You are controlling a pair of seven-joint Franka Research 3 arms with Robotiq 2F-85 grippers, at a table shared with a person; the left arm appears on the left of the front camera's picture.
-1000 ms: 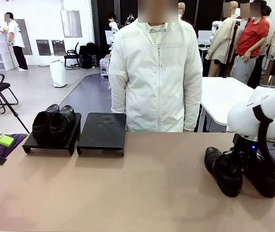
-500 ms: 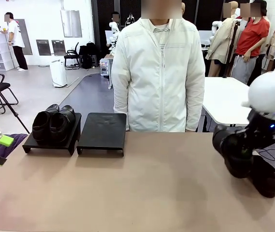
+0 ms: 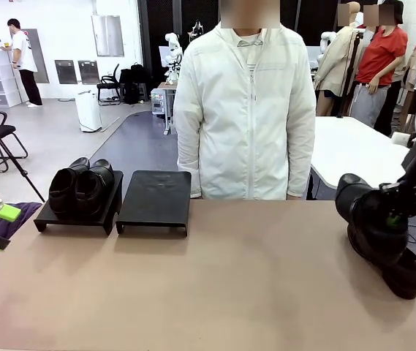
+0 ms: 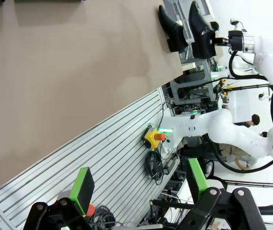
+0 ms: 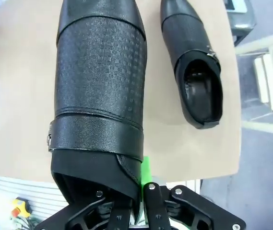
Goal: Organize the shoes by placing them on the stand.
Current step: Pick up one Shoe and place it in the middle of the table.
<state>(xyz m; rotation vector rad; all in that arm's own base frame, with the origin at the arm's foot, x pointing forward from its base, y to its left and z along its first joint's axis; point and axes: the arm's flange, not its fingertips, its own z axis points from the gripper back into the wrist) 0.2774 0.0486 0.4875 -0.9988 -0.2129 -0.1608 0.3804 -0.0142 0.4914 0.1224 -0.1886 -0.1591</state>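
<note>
One shoe (image 5: 98, 86) is pinched at its heel end by the right gripper (image 5: 138, 194), whose fingers (image 5: 146, 170) close on the back rim of the opening. Its long axis runs straight out from the fingers, toe away from the wrist. In the front view it hangs clear of the table (image 3: 229, 292) near the right edge, toe toward the robot's left and tipped a little upward, with the right arm reaching in from the right. Just beside it a second shoe (image 3: 405, 274) lies on the table top, opening up and roughly parallel to the lifted one. The left gripper (image 4: 138, 182) sits beyond the table's left edge, fingers spread wide with nothing between them. Across the table at the far left, the stand's left tray (image 3: 54, 217) carries a pair of shoes (image 3: 81, 189) side by side, toes away from the robot. The matching right tray (image 3: 154, 199) stands just beside it. A person (image 3: 244, 110) in a white jacket stands behind the far edge.
</note>
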